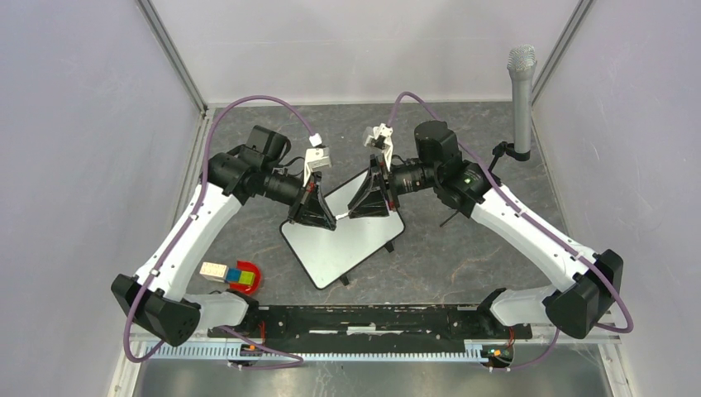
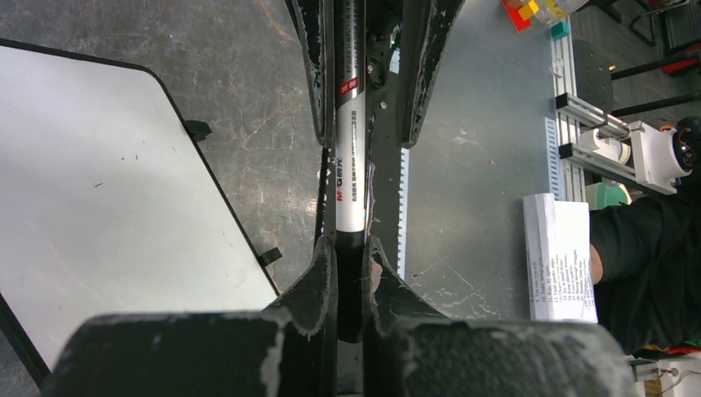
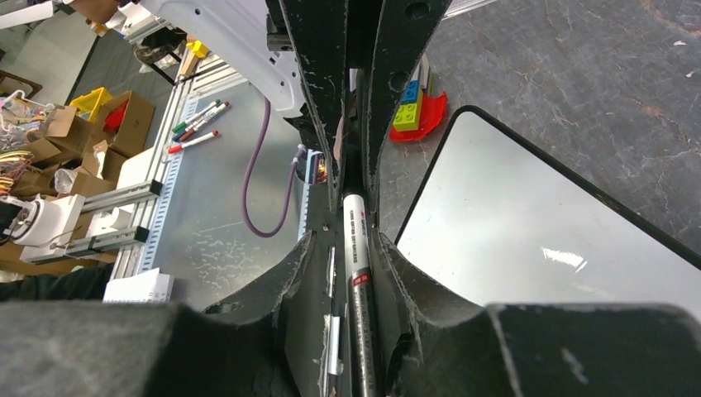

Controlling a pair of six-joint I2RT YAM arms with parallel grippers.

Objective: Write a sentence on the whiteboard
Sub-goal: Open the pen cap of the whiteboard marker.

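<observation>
Whiteboard point(image 1: 343, 244) lies angled on the desk point(image 1: 463, 248), near both hands. Left hand point(image 2: 350, 256) is clamped on a marker point(image 2: 350, 165). Right hand point(image 3: 351, 240) flanks its other end, but I cannot tell whether it pinches.

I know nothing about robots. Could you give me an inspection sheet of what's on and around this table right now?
Surface: dark grey mottled table.
Job's things: whiteboard lies askew between the arms, no writing seen; marker held between the two arms.
Clutter: red dish of coloured blocks and a pale block beside the left arm.
Grippers: left gripper fingers shut on the marker's black end; right gripper fingers flank its other end, grip unclear.
Cables: purple cables loop above both arms.
Surroundings: pale enclosure walls; microphone on a stand, far right.
</observation>
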